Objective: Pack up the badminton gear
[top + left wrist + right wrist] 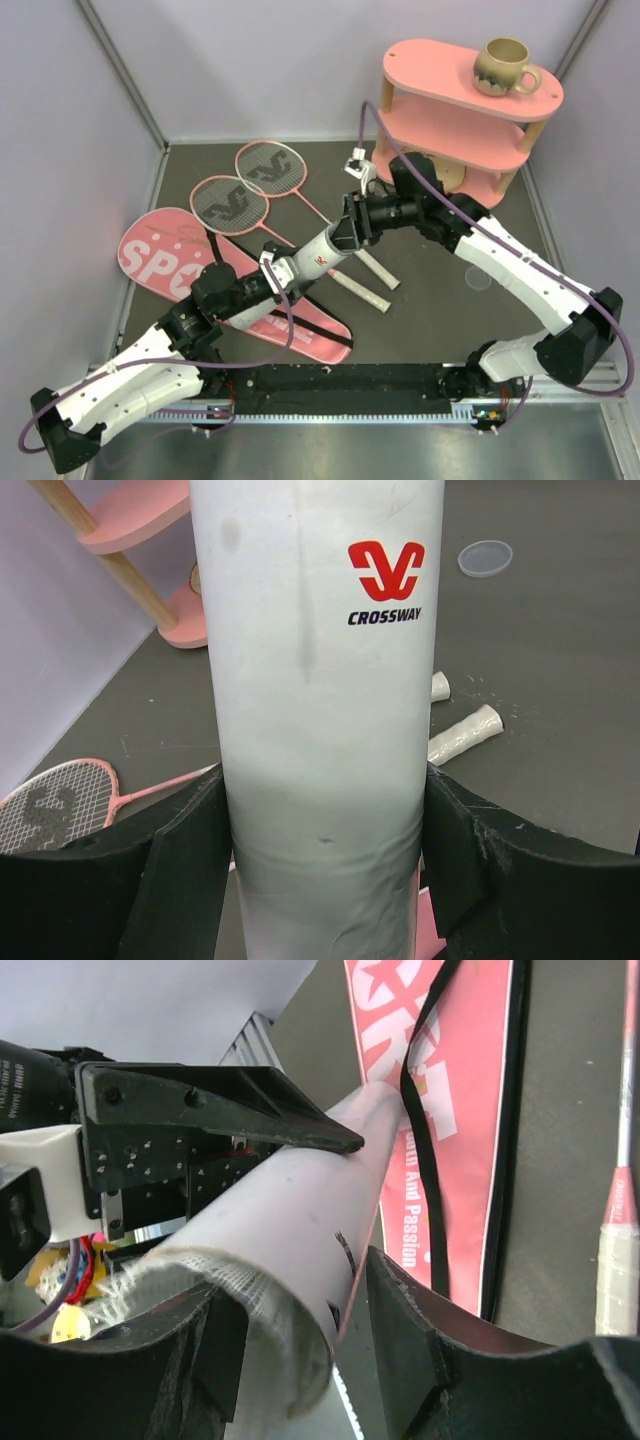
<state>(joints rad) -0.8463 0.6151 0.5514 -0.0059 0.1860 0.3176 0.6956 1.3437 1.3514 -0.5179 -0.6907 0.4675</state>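
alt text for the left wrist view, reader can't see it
A white tube with a red Crossway logo fills the middle, gripped between two black jaws. Behind it on the dark table lie a pink racket at left, white handles and a clear lid at right, with a pink shelf top left.

The long white tube [320,257], marked with a red logo, was raised off the surface, slanting above the narrow end of the pink racket-shaped bag [150,252], which lay flat at the left with white lettering up. Two pink-framed rackets [270,167] lay side by side, heads behind the bag, white handles [378,270] just right of the tube
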